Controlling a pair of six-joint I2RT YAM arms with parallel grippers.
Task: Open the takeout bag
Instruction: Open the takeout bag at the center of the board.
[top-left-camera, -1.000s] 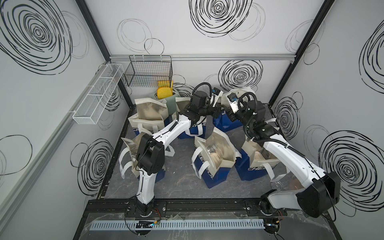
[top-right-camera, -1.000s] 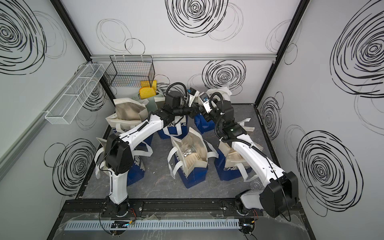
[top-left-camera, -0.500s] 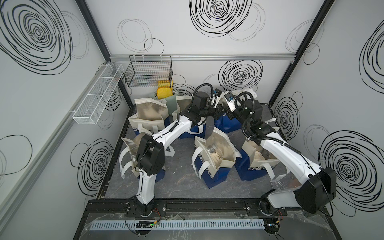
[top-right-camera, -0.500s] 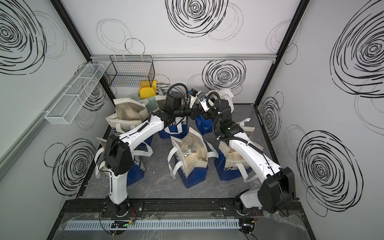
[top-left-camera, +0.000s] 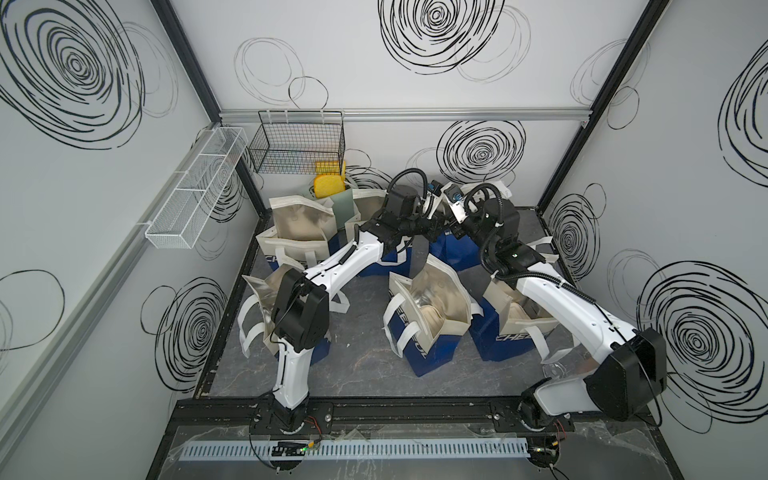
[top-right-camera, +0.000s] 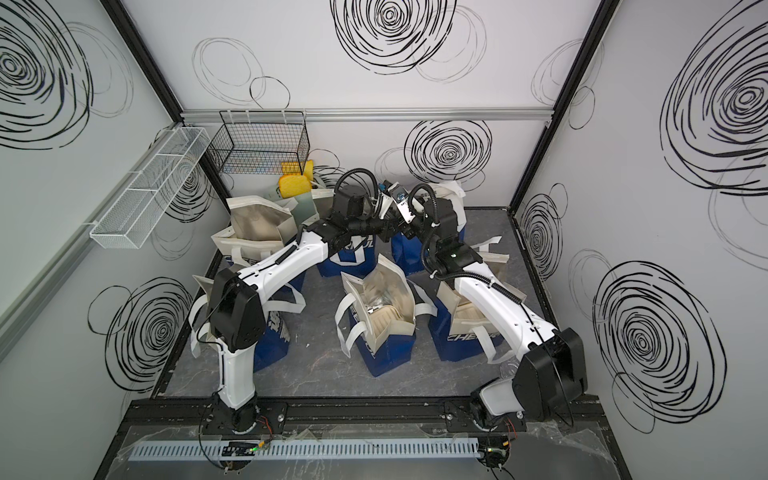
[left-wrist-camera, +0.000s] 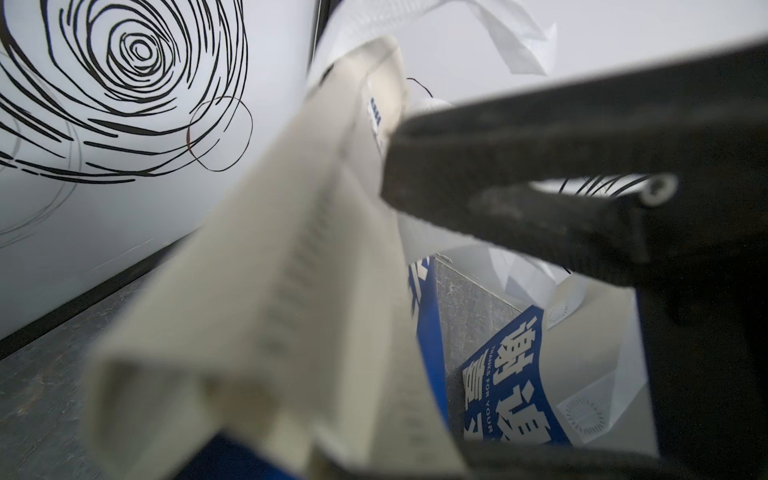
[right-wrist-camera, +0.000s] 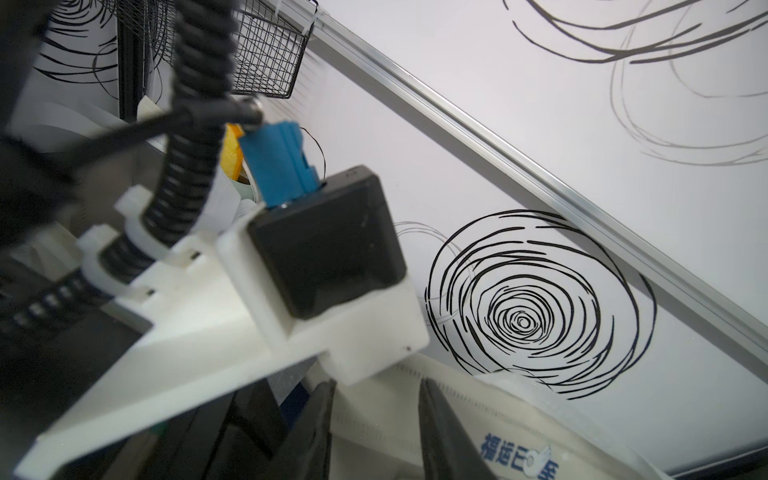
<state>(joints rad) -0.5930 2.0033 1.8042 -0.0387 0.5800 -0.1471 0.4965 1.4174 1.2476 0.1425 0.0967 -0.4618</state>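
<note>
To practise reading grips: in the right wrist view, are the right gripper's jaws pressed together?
No, the right gripper shows a clear gap between its jaws.

Wire basket (top-left-camera: 297, 143), yellow sponge (top-left-camera: 328, 185)

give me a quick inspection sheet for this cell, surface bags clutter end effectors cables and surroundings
surface: dark marbled tabletop, crowded with bags
job's things: far takeout bag, cream top folded flat, not yet open; other blue bags stand open, e.g. centre bag
clutter: yellow sponge in the far corner
end effectors: left end effector open at the far bag's top edge; right end effector open, that top between its jaws
cables: black corrugated cable zip-tied at the wrist, no snag seen
surroundings: black wire basket, white mesh shelf, swirl-printed walls
</note>
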